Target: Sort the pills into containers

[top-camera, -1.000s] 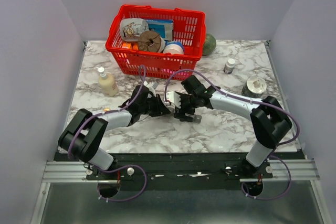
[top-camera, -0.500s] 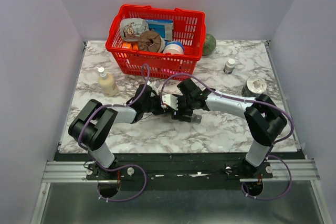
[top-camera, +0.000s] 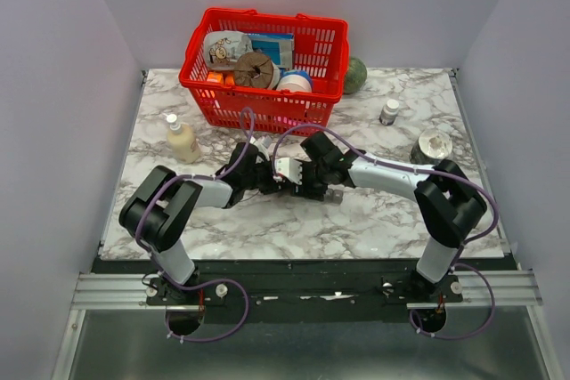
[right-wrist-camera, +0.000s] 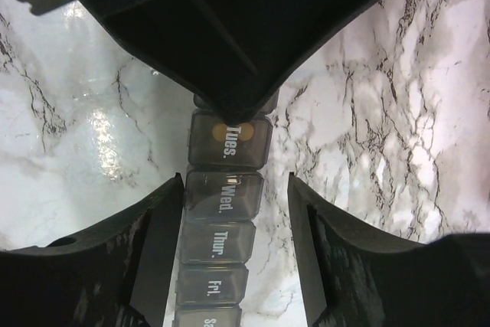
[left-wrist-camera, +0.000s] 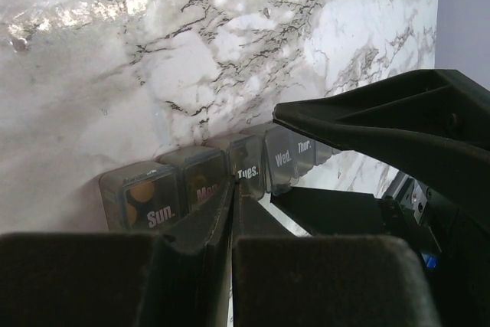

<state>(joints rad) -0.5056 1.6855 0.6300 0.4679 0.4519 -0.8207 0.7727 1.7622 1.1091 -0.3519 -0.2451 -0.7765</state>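
Observation:
The containers are one dark grey strip of day-labelled compartments lying on the marble table. Orange pills show through the Sun. lid, and another pill through the Tues. lid. My left gripper is shut, its tips touching the strip's edge between Mon. and Tues. My right gripper is open and straddles the containers around Wed.; its left finger lies along the strip's side and the right finger stands apart. In the top view both grippers meet mid-table, left gripper and right gripper, covering most of the strip.
A red basket full of items stands at the back. A cream bottle is at the left. A small bottle and a round glass object sit at the right; a green ball lies to the right of the basket.
My right gripper has stayed over the strip beside the left gripper, and its jaws have narrowed. The left gripper has edged forward and stayed shut.

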